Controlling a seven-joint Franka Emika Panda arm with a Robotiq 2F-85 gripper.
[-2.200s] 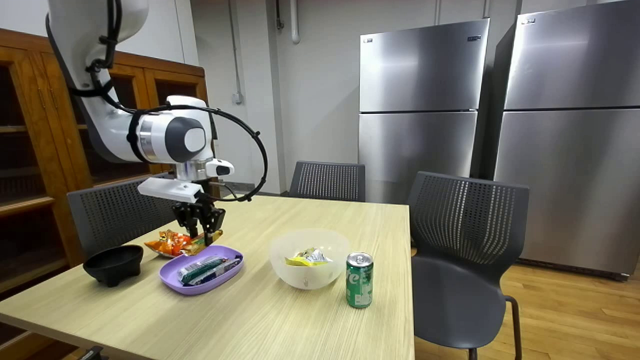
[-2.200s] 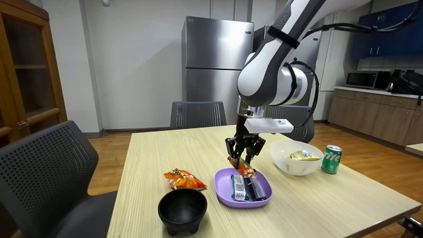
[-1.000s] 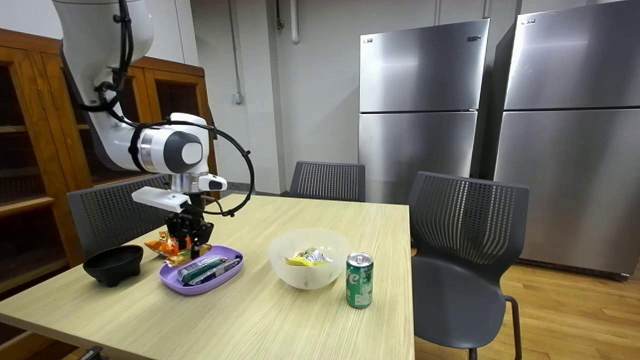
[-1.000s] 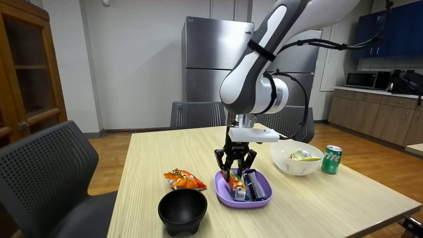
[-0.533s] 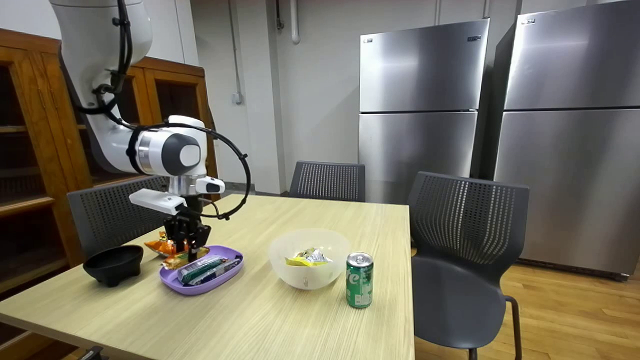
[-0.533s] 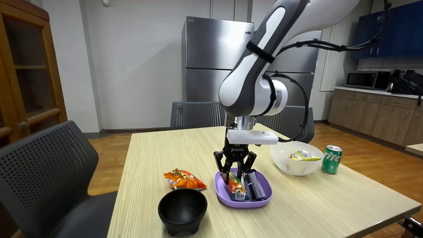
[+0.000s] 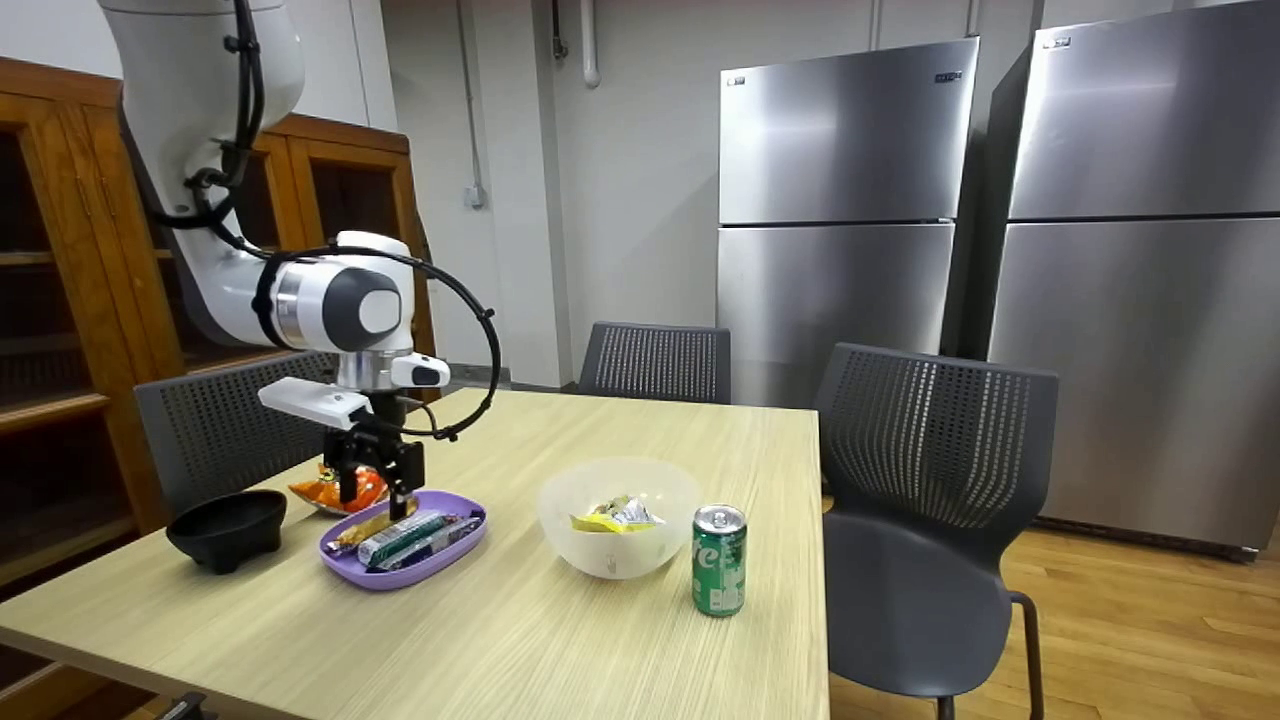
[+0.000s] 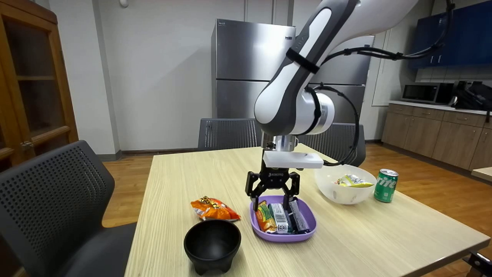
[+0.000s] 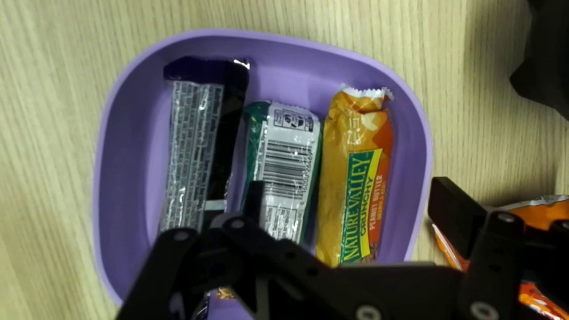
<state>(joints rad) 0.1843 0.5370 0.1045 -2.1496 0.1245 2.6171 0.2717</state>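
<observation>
Wide open, my gripper point(image 9: 349, 200) hangs low over a purple tray point(image 9: 262, 35), with nothing held. Between and below its fingers lies an orange-and-yellow granola bar point(image 9: 355, 178), flat in the tray along one side. Beside that bar is a green-and-white bar point(image 9: 286, 164) with its barcode up, then a dark-wrapped bar point(image 9: 195, 146). In the wrist view one finger overlaps the green bar; whether it touches is unclear. The opposite finger is seen just outside the tray rim. In both exterior views the gripper point(image 8: 271, 204) stands above the tray's far part.
An orange chip bag point(image 8: 213, 207) and a black footed bowl point(image 8: 211, 246) stand close beside the tray. On its opposite side are a translucent white bowl point(image 7: 580, 550) holding snack packets and a green can point(image 7: 719, 570). Chairs point(image 7: 930, 480) surround the table.
The arm came down over the tray with the orange bar gripped. Within the last half second the jaws spread apart, and the bar dropped flat beside the green one. The arm itself stayed still.
</observation>
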